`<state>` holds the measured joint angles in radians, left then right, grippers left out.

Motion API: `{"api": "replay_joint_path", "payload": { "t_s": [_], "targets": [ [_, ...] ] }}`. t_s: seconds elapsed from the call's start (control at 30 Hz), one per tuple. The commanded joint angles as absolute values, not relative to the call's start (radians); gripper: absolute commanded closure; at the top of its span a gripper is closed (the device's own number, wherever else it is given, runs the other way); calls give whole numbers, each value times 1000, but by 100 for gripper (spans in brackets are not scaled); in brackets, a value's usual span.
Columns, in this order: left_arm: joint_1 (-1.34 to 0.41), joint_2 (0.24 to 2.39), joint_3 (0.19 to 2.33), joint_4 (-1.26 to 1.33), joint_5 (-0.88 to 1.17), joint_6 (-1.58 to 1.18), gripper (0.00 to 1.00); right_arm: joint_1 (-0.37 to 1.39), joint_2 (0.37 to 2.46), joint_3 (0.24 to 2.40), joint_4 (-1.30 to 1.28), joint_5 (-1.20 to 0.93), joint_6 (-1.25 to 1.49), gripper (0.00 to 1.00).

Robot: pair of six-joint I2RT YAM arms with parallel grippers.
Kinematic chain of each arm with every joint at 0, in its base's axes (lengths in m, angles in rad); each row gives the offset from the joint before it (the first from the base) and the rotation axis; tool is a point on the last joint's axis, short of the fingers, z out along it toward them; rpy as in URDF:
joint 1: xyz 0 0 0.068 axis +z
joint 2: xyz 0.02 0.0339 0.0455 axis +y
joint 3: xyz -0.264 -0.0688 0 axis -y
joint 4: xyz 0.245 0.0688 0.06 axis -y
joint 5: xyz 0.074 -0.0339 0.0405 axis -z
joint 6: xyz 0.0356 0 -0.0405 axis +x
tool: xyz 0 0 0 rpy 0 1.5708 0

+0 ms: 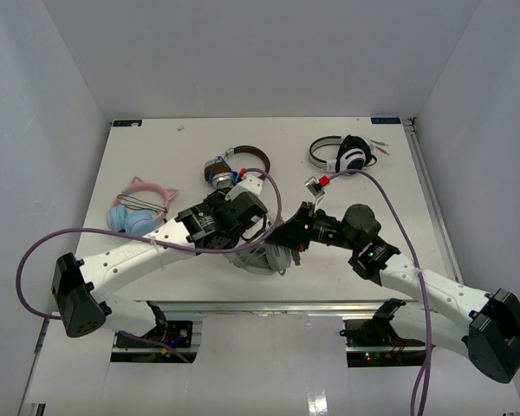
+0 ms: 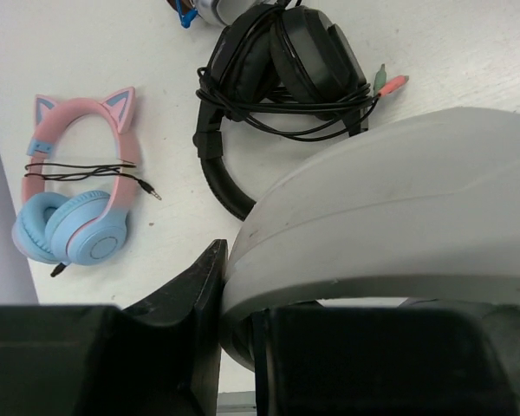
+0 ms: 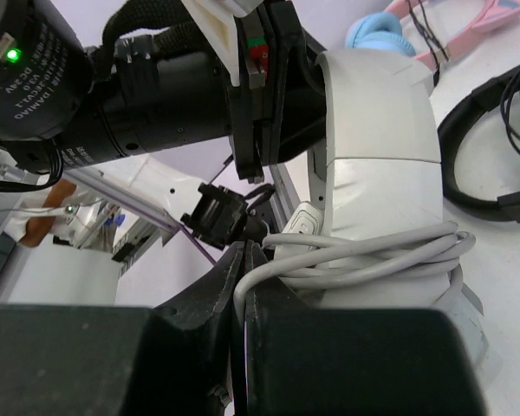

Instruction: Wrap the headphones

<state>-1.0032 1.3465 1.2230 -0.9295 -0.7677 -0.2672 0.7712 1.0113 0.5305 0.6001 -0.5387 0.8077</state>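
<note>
Close to the near edge of the table, the headphones are held between the two arms. The left gripper is clamped on their wide white band. The right gripper pinches the grey cable, which loops around that band. Just beyond lie a black pair and, further left, a pink-and-blue cat-ear pair. Farther back rest a brown-banded pair and a white pair with black cups.
</note>
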Motion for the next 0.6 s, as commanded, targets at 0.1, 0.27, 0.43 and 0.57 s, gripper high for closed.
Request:
{"api": "replay_joint_path", "payload": {
  "t_s": [0.1, 0.27, 0.43, 0.57],
  "targets": [
    [-970, 1299, 1220, -864, -698, -371, 100, 810, 963, 715, 448, -370, 711, 92],
    [-963, 1283, 1217, -827, -628, -416, 100, 811, 989, 788, 255, -302, 677, 87],
    [-959, 1276, 1237, -830, -610, -446, 100, 816, 970, 790, 195, -226, 708, 80],
    [-956, 1252, 1247, -826, -630, -475, 100, 821, 948, 812, 125, -155, 704, 78]
  ]
}}
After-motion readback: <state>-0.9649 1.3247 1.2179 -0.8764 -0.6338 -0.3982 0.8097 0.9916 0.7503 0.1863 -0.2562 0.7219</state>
